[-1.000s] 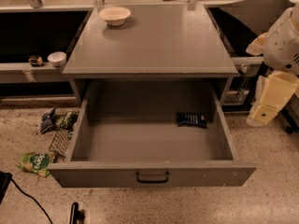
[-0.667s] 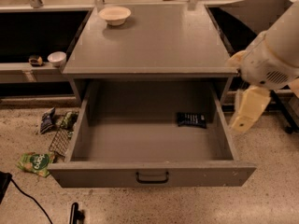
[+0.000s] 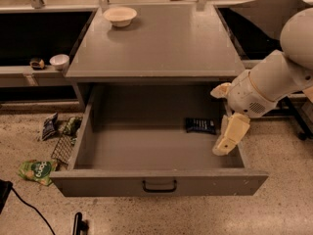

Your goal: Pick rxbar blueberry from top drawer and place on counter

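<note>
1. Locate the target. The rxbar blueberry [image 3: 200, 125] lies flat on the floor of the top drawer [image 3: 159, 177], in the rear right part as the camera sees it, close to the drawer's back wall and short of its right side wall. Its long axis runs parallel to the drawer front. Nothing else shows inside the drawer.

2. Check the gripper [image 3: 216, 121]. It hangs at the drawer's right side wall, above the drawer floor and about level with the bar's depth in the drawer. Its two cream fingers [image 3: 230, 135] stand well apart, and it holds nothing. The lower finger points down into the drawer, while the upper one sits near the drawer's top edge.

3. Note the deciding relation. From the gripper, the bar lies just beside it toward the drawer's centre, and lower. You have one arm [image 3: 274, 80], and it enters from the drawer's right side. Expect a short move inward and down. The fingers will probably need to straddle the bar's narrow width, closing from drawer front to drawer back.

4. Watch the clearances. The drawer's side and back walls stand close to the bar and may crowd the fingers.

5. Confirm the destination. The counter [image 3: 161, 48] sits directly above the drawer's rear. A pale bowl [image 3: 120, 16] occupies its far left corner.
</note>
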`<state>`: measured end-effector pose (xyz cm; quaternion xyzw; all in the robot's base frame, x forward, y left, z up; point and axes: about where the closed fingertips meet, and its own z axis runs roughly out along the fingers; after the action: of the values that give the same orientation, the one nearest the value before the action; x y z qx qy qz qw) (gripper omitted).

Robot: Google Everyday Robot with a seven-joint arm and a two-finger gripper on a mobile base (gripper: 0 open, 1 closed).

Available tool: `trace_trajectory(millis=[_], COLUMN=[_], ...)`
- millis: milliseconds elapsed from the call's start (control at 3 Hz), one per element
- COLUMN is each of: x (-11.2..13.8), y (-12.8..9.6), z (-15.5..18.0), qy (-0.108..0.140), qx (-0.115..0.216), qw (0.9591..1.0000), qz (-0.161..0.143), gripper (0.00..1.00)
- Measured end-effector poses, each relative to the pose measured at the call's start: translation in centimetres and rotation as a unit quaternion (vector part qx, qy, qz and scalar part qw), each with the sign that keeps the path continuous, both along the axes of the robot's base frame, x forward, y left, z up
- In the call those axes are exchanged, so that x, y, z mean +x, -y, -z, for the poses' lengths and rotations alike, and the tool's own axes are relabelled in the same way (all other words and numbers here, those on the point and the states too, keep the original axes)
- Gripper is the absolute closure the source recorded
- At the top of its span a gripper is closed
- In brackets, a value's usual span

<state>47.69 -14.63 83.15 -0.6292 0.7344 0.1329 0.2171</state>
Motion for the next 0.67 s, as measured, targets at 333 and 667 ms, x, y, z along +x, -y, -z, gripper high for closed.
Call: trace_trajectory(millis=[333,667], x=[0.0,1.3], y=[0.0,1.8], z=[0.0,2.9], qy=[0.000,0.001], qx=[0.000,0.009], qw=[1.0000,0.9999], qz=[0.000,0.013], gripper=[0.00,0.00])
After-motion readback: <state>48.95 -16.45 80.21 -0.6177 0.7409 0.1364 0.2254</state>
